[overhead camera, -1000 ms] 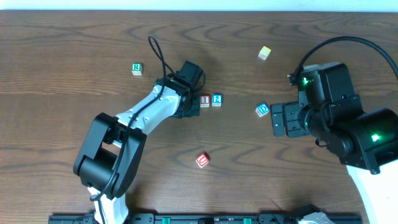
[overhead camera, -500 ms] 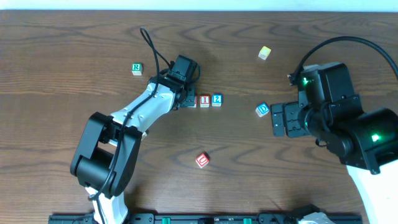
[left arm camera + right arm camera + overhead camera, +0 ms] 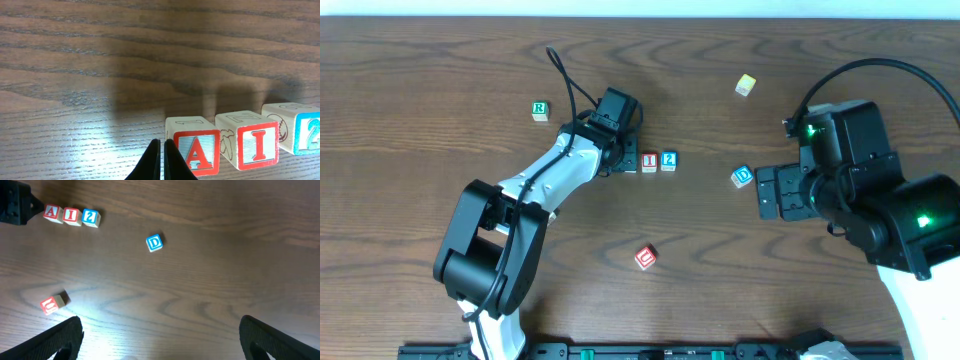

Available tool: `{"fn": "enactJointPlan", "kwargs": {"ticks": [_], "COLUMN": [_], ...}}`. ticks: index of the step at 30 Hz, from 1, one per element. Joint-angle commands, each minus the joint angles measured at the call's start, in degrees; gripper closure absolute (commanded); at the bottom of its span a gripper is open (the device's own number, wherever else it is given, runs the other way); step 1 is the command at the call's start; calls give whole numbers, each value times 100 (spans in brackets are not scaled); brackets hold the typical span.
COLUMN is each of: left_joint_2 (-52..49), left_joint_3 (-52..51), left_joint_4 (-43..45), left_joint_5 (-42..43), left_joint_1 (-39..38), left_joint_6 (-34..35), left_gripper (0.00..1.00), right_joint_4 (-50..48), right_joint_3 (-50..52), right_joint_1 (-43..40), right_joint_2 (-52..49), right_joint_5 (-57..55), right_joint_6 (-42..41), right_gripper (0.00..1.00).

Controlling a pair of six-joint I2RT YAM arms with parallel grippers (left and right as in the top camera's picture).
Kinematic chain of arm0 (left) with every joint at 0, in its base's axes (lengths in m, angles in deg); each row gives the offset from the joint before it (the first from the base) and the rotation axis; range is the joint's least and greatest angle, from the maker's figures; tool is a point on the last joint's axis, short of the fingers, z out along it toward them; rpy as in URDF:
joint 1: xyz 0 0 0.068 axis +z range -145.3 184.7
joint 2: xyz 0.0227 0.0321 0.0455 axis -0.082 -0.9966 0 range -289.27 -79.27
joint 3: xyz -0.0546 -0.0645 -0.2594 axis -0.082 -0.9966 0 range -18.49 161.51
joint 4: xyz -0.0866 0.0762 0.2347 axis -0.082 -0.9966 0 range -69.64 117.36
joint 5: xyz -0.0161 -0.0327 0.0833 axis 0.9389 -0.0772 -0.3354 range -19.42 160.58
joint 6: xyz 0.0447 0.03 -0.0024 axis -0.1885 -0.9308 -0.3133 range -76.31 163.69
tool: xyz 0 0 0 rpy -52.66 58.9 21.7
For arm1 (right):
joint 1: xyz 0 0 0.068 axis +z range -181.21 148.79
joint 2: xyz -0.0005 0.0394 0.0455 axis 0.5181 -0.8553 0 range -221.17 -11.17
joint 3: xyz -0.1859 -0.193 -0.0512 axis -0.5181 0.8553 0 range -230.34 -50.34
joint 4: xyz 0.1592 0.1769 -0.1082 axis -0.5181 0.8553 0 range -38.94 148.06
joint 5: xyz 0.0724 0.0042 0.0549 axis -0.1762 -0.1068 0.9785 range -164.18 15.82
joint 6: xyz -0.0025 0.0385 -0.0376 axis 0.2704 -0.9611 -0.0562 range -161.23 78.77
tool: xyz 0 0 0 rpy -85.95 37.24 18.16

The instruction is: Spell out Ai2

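Note:
Three wooden blocks stand in a row on the table: a red A block [image 3: 197,149], a red I block [image 3: 252,145] and a blue 2 block [image 3: 305,132]. In the overhead view the I block [image 3: 649,160] and the 2 block [image 3: 668,159] show; the A block is hidden under my left gripper [image 3: 624,160]. The row also shows in the right wrist view, with the A block [image 3: 51,213] leftmost. My left gripper [image 3: 161,146] is shut and empty, its tips just left of the A block. My right gripper [image 3: 160,330] is open and empty, high above the table at the right.
A blue D block [image 3: 742,177] lies right of the row, also in the right wrist view [image 3: 154,242]. A red block [image 3: 645,257] lies nearer the front. A green R block [image 3: 540,110] is at the back left, a yellow block [image 3: 746,85] at the back right.
One second ago my left gripper covered the spot left of the I block. It has drawn back a little to the left and up. The right arm has not moved.

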Motion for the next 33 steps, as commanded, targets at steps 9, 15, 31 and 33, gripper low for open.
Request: {"fn": "enactJointPlan", "kwargs": {"ticks": [9,15,31,33], "left_joint_2": [-138,-323,-330,-332], "left_joint_3": [-35,-35,-35,-35], "left_joint_4": [-17,-4,269,295], "left_joint_5": [-271,-7,291,291], "left_joint_1": [37,26,26,24], "left_joint_6": [42,48,50,50], "left_gripper": [94,94,94,94], "right_joint_4": [4,7,4,4], "right_joint_3": [2,2,2,2], "right_joint_1": [-31,-31,-31,-31], "right_joint_2": [0,0,0,0], "right_joint_5": [-79,-79,-79,-79], "right_joint_6": [83,83,83,83], "right_gripper": [1,1,1,1]}}
